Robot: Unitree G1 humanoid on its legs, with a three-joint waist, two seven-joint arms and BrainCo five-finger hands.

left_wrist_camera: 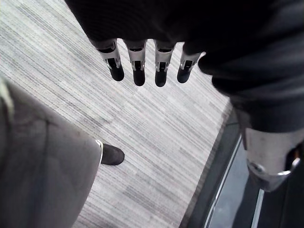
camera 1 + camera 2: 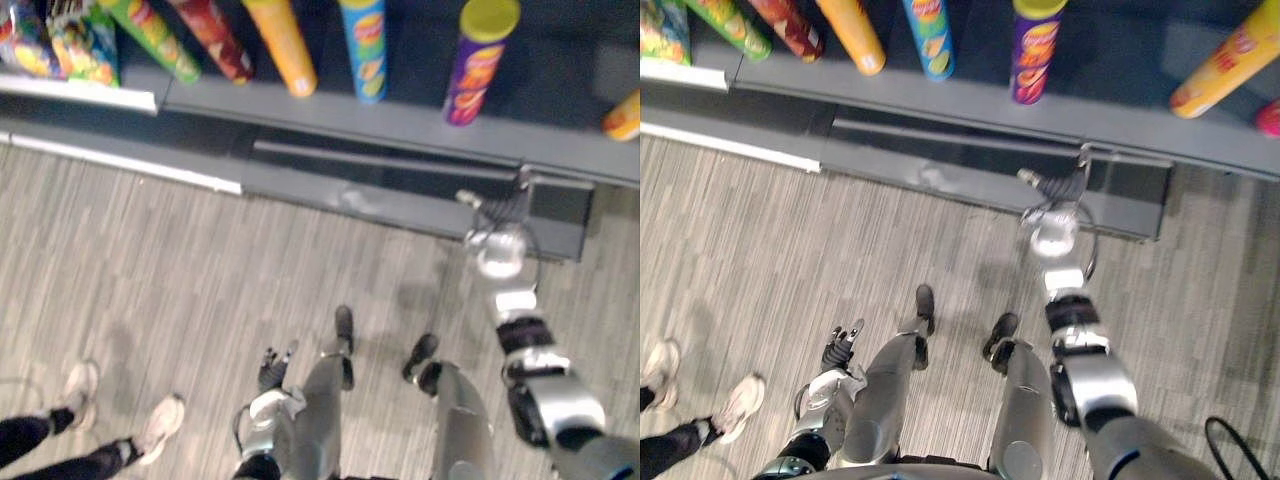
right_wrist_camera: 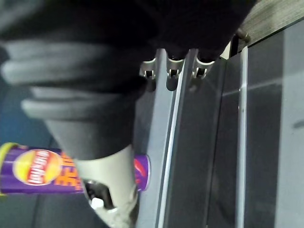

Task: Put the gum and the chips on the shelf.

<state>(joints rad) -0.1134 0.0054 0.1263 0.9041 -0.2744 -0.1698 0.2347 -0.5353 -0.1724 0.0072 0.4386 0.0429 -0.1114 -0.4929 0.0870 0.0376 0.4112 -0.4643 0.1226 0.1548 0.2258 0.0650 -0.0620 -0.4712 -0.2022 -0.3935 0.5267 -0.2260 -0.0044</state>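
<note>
A grey plank floor (image 2: pixel 200 260) meets a low grey metal shelf (image 2: pixel 400 120). The tall purple, yellow-lidded chips tube (image 2: pixel 478 65) stands just beyond the right hand (image 2: pixel 1065 188), whose fingers are spread and empty; withdrawing straight should avoid tipping it. The left hand (image 1: pixel 138 71) hangs relaxed, holding nothing.

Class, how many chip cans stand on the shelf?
7, from the robot's left: green can, red can, orange can, blue can, purple can, second orange can, pink-red can. Others may be hidden.

Soft, even light spreads over the pale floor (image 2: pixel 150 270), bright across the lower frame. The shelf (image 2: pixel 400 125) recess along the top edge sits dim. A faint pale sheen shows on its base panel (image 2: pixel 350 200), upper centre.
</note>
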